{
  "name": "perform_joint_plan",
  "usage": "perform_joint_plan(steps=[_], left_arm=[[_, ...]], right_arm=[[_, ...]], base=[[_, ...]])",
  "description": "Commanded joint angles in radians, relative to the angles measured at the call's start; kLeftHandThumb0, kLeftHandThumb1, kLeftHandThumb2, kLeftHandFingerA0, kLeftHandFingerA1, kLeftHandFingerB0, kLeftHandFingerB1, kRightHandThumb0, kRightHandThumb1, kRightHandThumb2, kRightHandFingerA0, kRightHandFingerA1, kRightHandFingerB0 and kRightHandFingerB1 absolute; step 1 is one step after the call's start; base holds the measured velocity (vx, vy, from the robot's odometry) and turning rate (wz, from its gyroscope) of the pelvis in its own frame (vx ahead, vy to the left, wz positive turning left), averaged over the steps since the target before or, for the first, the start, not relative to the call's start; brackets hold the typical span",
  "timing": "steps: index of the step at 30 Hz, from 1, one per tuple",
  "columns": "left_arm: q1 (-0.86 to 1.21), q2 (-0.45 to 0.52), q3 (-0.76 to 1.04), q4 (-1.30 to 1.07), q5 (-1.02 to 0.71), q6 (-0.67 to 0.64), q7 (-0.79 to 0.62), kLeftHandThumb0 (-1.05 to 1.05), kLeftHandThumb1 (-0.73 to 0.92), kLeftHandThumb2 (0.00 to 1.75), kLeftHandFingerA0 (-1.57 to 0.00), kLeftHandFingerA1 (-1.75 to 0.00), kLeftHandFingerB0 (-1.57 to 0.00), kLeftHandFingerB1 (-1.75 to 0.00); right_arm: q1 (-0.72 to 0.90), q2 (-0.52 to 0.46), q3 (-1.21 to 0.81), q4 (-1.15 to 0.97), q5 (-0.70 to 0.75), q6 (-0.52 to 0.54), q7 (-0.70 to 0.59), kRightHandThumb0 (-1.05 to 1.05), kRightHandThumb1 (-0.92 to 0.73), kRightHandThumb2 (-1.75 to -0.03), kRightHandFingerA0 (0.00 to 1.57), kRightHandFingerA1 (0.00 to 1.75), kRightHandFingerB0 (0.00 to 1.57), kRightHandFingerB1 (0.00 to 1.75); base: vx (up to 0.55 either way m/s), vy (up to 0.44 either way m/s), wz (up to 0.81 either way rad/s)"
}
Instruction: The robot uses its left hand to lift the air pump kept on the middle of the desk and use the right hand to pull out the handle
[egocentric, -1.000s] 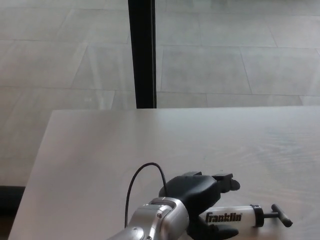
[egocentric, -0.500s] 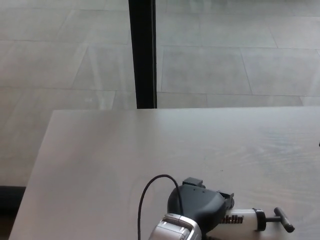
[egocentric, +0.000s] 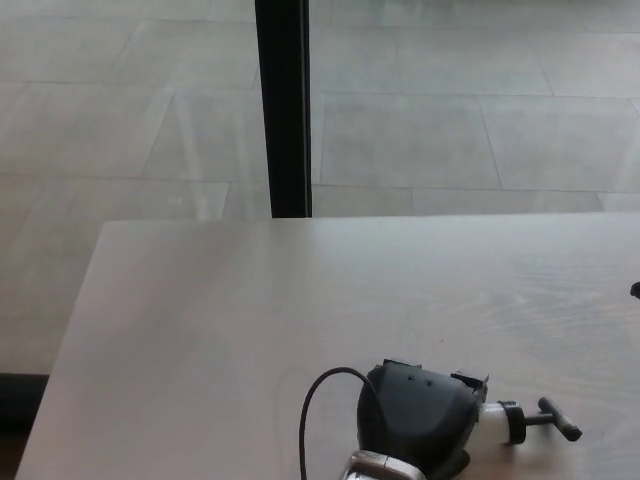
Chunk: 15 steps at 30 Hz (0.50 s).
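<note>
While left hand (egocentric: 418, 420) covers air pump (egocentric: 492, 419) near desk (egocentric: 200, 320) front edge, grip unclear; T-handle (egocentric: 556, 419) juts free.

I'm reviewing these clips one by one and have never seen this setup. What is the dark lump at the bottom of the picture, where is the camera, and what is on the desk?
The camera sits on a humanoid robot's head, looking down at a pale desk with a tiled floor beyond it. The dark lump is the robot's left hand, reaching in from the bottom edge with a thin black cable looping beside it. It covers the body of a white air pump lying on the desk; the pump's black T-shaped handle sticks out to the picture's right. Whether the hand actually grips the pump cannot be seen. A dark speck at the right edge may be the right hand; it is too little to tell.
</note>
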Motion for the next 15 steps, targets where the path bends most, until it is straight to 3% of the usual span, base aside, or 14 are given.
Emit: perform_joint_plan(steps=[1,6,7,9,10,11,13,14,15], left_arm=[[0.105,0.080,-0.009,0.062,0.108,-0.092,0.185,-0.24,0.64,0.70,-0.80,-1.43,-0.79,-0.67],[0.151,0.117,0.002,0.072,0.130,-0.128,0.172,-0.22,0.65,0.70,-0.79,-1.48,-0.83,-0.68],[0.200,0.133,0.048,0.082,0.075,-0.206,0.212,-0.10,0.68,0.84,-0.97,-1.66,-0.75,-0.82],[0.234,0.135,0.101,0.073,0.024,-0.273,0.203,-0.10,0.68,0.84,-0.97,-1.66,-0.75,-0.82],[0.240,0.142,0.108,0.083,0.029,-0.297,0.221,-0.15,0.68,0.85,-0.86,-1.70,-0.76,-0.86],[0.246,0.155,0.114,0.079,0.038,-0.309,0.220,-0.09,0.68,0.87,-0.94,-1.69,-0.76,-0.92],[0.250,0.159,0.135,0.094,0.044,-0.329,0.226,-0.16,0.67,0.91,-0.80,-1.73,-0.75,-0.93],[0.253,0.161,0.146,0.096,0.043,-0.345,0.231,-0.15,0.66,0.92,-0.81,-1.74,-0.76,-0.93],[0.254,0.165,0.158,0.096,0.040,-0.362,0.239,-0.08,0.64,0.96,-0.95,-1.73,-0.77,-0.96]], right_arm=[[-0.013,0.011,-0.005,-0.038,-0.048,0.056,-0.066,-0.28,-0.69,-0.60,0.67,0.90,0.65,0.50],[-0.013,0.015,-0.007,-0.043,-0.052,0.063,-0.071,-0.26,-0.69,-0.60,0.68,0.89,0.65,0.50],[-0.007,0.019,-0.004,-0.052,-0.053,0.054,-0.067,-0.28,-0.69,-0.60,0.67,0.89,0.62,0.50],[-0.004,0.023,-0.003,-0.052,-0.053,0.044,-0.061,-0.28,-0.69,-0.60,0.67,0.89,0.62,0.50],[0.000,0.022,-0.001,-0.054,-0.058,0.047,-0.061,-0.28,-0.68,-0.60,0.67,0.88,0.61,0.49],[0.001,0.021,0.004,-0.046,-0.070,0.031,-0.063,-0.26,-0.68,-0.59,0.68,0.87,0.61,0.49],[0.006,0.023,0.007,-0.056,-0.075,0.039,-0.065,-0.25,-0.68,-0.59,0.68,0.85,0.61,0.49],[0.007,0.023,0.008,-0.056,-0.075,0.040,-0.065,-0.25,-0.68,-0.59,0.68,0.85,0.61,0.49],[0.009,0.025,0.010,-0.057,-0.076,0.045,-0.066,-0.27,-0.67,-0.59,0.69,0.85,0.61,0.49]], base=[[0.00,0.000,0.00],[0.00,0.000,0.00],[0.00,0.000,0.00],[0.00,0.000,0.00],[0.00,0.000,0.00],[0.00,0.000,0.00],[0.00,0.000,0.00],[0.00,0.000,0.00],[0.00,0.000,0.00]])
